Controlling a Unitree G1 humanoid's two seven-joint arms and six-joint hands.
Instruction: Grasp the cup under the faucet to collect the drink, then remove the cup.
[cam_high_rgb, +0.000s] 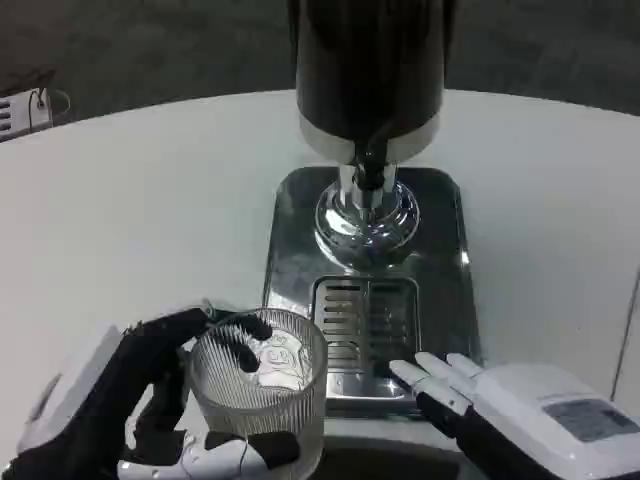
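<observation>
The left hand (120, 400) gripped the ribbed glass cup (258, 390), fingers wrapped around it; beyond them stood the dispenser (368, 90). The right hand's (510, 410) fingers lay together, extended, holding nothing, tips at the drip tray (365, 320).

On my feed the surface (130, 200) was plain white. The dispenser (368, 70) had a black body over a chrome pedestal and a silver base with a slotted drip grate (365, 320). The cup (258, 390) was clear glass with vertical ribbing. My left hand (130, 400) showed black fingers; my right hand (500, 400) was mostly white.
</observation>
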